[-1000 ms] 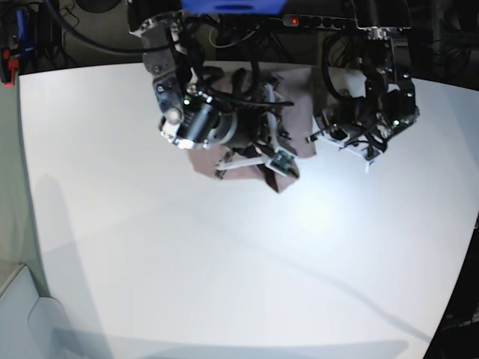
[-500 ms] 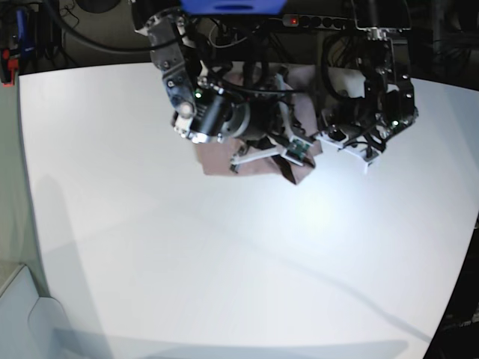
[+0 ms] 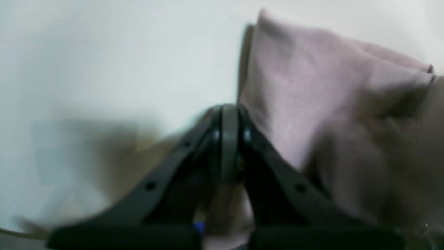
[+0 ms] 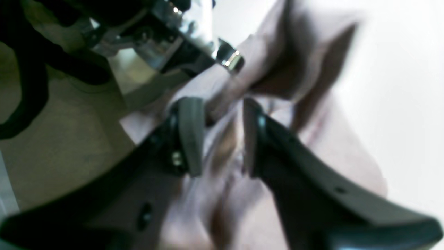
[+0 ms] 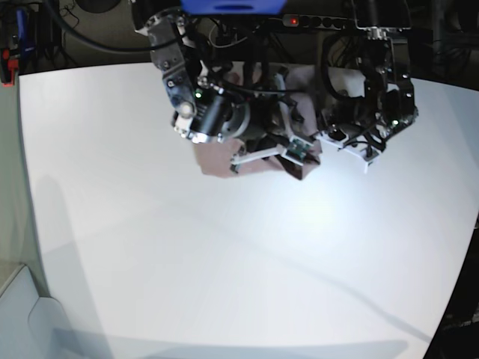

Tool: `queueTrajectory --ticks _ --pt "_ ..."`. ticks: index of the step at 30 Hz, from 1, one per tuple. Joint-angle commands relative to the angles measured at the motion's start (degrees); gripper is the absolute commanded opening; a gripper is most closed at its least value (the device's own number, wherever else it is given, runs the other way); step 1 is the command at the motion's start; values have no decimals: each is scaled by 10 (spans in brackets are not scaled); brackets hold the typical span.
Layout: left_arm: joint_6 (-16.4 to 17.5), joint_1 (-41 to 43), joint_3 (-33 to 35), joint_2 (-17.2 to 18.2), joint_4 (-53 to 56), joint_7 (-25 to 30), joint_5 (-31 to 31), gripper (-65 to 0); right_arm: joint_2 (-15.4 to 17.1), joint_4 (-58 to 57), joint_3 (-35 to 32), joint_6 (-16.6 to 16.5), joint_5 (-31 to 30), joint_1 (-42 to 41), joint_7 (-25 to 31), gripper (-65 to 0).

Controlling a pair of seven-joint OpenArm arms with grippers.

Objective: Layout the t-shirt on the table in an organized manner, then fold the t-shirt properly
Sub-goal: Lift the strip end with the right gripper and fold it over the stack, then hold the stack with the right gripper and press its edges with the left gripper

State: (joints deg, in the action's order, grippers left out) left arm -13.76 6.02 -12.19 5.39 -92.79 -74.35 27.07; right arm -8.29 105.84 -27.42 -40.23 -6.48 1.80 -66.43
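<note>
The mauve cotton t-shirt (image 5: 217, 158) lies bunched on the smooth white table (image 5: 224, 247) — flattening and folding remain. The black left gripper (image 3: 229, 139) is closed at its edge; the black right gripper's (image 4: 223, 135) fingers stand apart over cloth.

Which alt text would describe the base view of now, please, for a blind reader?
A crumpled mauve t-shirt lies near the far edge of a white table, partly hidden by two black robot arms reaching over it. The right gripper is above the shirt; the left gripper is at its side.
</note>
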Motion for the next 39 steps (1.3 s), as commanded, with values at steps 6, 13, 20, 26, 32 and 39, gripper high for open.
queueTrajectory --ticks 6,13,20,26,32,39 --pt "-4 11 0 3 -32 -12 -14 -650 -7 50 -7 2 -12 11 10 -376" --pt "-4 11 -1 22 -79 -45 -14 -650 -7 73 -3 2 -12 10 10 -377" --pt "-4 27 -84 53 -96 -49 -14 -650 -7 73 41 2 -12 10 11 -377" --pt "-1 49 -183 126 -88 -44 -14 -650 -5 67 66 2 -10 11 11 -373" --pt "0 59 -284 177 -74 -44 -14 -650 -4 1 65 2 -11 -11 15 -377" --pt "0 112 -320 178 -103 -44 -11 -650 -7 -85 63 2 -12 -16 85 -377"
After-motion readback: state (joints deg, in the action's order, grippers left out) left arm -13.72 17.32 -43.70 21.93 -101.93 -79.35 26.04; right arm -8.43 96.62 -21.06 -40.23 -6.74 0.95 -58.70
